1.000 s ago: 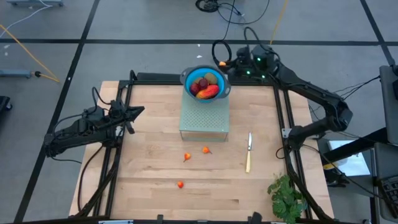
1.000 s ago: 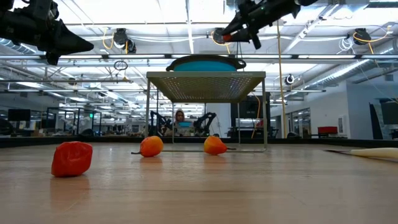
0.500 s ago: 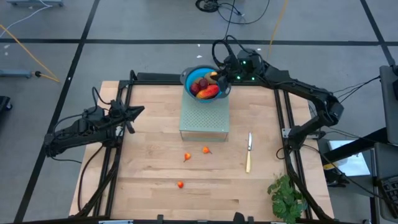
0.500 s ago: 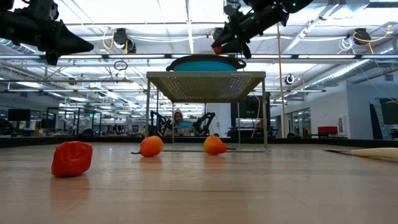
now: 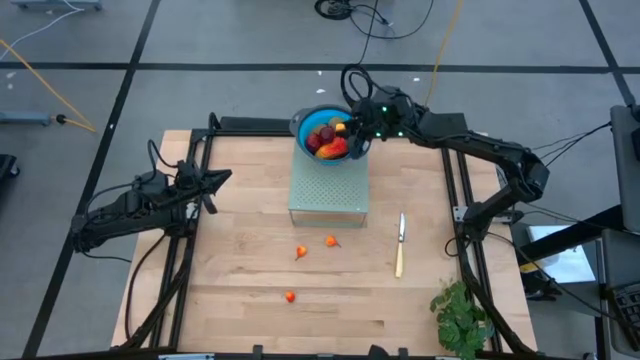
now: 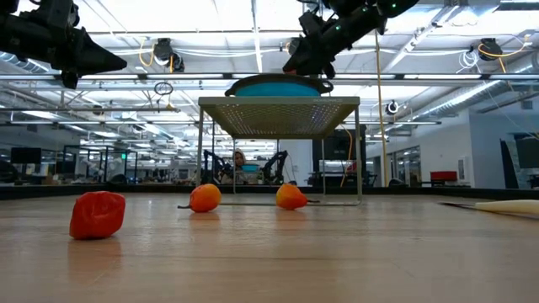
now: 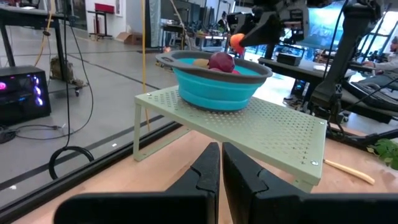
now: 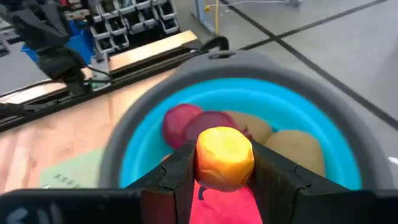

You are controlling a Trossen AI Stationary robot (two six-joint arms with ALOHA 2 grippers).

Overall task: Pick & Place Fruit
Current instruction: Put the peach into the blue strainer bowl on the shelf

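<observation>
Two arms, one wooden surface [image 5: 240,250], contents listed from left to right.

Left gripper [image 5: 222,179]: hangs above the left side of the surface, jaws closed on nothing, pointing toward the middle.

Loose small fruit: three tiny orange-red pieces on the bare wood in front of the rack. One red piece [image 5: 290,296] lies nearest the front edge; two orange ones [image 5: 301,253] and [image 5: 331,241] lie side by side closer to the rack, apart from each other.

Pale green perforated rack [image 5: 328,193]: stands at the rear middle of the surface, with a blue bowl [image 5: 303,124] on its back part. The bowl holds a dark-red ball [image 5: 324,134], a red-orange mango [image 5: 334,148] and a brown kiwi-like oval [image 8: 297,149]; further pieces in it are partly hidden.

Right gripper [image 5: 352,126]: reaches in from the rear right and hovers over the bowl's right half. Its jaws are clamped on a small orange-yellow fruit [image 8: 224,156], held above the bowl's contents.

Knife [image 5: 400,245]: pale handle, lies on the wood right of the rack, lengthwise front to back.

Green leafy bunch [image 5: 460,315]: at the front right corner
</observation>
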